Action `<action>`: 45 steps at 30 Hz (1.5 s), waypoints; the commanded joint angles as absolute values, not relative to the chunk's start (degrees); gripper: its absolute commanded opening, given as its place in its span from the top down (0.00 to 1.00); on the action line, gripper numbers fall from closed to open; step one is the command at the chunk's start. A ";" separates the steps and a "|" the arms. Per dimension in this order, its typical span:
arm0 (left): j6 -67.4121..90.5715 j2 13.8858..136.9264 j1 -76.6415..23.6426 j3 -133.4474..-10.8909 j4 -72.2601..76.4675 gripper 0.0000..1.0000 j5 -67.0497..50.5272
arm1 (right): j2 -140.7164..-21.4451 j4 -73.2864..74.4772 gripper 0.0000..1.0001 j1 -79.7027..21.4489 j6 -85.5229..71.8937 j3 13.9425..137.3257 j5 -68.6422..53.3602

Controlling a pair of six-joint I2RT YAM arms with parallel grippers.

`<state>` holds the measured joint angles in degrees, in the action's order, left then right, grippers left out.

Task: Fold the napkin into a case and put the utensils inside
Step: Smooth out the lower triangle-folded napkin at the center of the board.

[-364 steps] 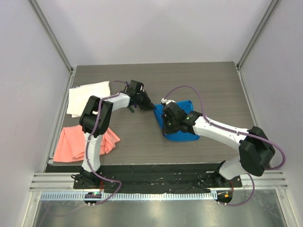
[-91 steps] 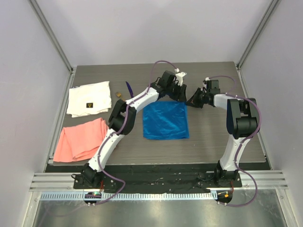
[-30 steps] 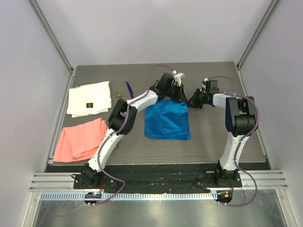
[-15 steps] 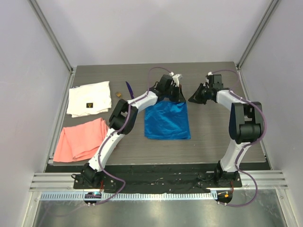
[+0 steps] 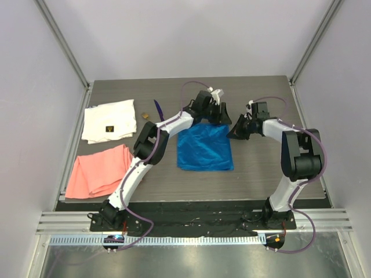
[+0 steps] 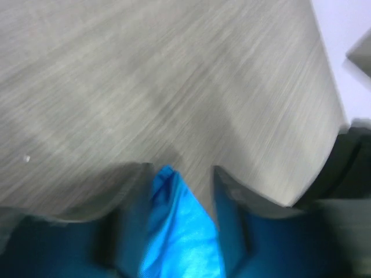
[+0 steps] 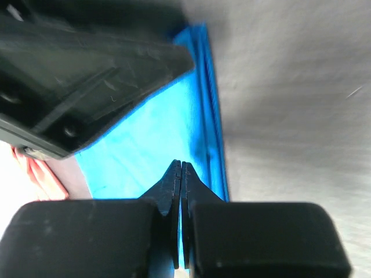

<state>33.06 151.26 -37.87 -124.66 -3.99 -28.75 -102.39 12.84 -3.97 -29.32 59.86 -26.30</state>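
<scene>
The blue napkin [image 5: 204, 147] lies spread flat mid-table, roughly square. My left gripper [image 5: 219, 118] hovers over its far right corner; in the left wrist view the gripper [image 6: 179, 174] is open, and the napkin's corner [image 6: 177, 226] sits loose between the blurred fingers [image 6: 229, 197]. My right gripper [image 5: 234, 132] is shut beside the napkin's right edge. In the right wrist view it [image 7: 178, 166] points over the napkin [image 7: 151, 139] with nothing held. The purple utensil [image 5: 156, 108] and a small tan object lie at the far left of the napkin.
A white cloth with a dark label [image 5: 108, 120] and a salmon-pink cloth [image 5: 101, 169] lie along the table's left side. The left gripper's black body [image 7: 87, 69] fills the upper left of the right wrist view, close to my right fingers.
My left gripper has opened and let go of the napkin's far corner. The right gripper has come down and nearer, to the napkin's right edge. The napkin stays flat.
</scene>
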 commanded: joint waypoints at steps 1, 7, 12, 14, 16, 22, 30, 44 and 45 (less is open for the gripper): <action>33.31 147.41 -37.62 -127.18 -4.48 0.44 -26.11 | -94.50 11.33 0.98 -5.71 -29.18 57.84 -27.25; 36.20 142.57 -36.04 -128.95 -12.56 0.23 -25.57 | -88.26 20.47 0.90 -5.80 -23.74 58.54 -22.06; 43.32 128.52 -33.67 -112.97 -14.84 0.35 -21.46 | -85.00 23.20 0.84 -7.47 -22.85 56.87 -27.23; 44.38 123.60 -32.35 -103.34 -14.77 0.41 -20.57 | -84.38 23.29 0.83 -7.56 -23.64 55.90 -29.34; 44.21 116.48 -31.64 -97.07 -15.12 0.44 -19.95 | -84.55 23.29 0.83 -8.00 -23.73 55.46 -33.81; 45.18 100.58 -32.34 -74.11 -10.99 0.57 -25.22 | -86.22 21.01 0.90 -9.67 -24.69 51.69 -35.42; 42.98 91.32 -38.22 -56.89 -10.20 0.80 -25.15 | -86.57 19.60 0.98 -10.02 -25.14 46.76 -31.03; 43.86 91.50 -45.88 -51.68 -9.05 0.89 -15.93 | -87.62 21.36 0.99 -9.84 -24.43 44.91 -23.56; 42.73 91.58 -46.92 -51.77 -9.23 0.89 -14.78 | -88.32 21.10 0.99 -9.93 -24.35 44.83 -23.03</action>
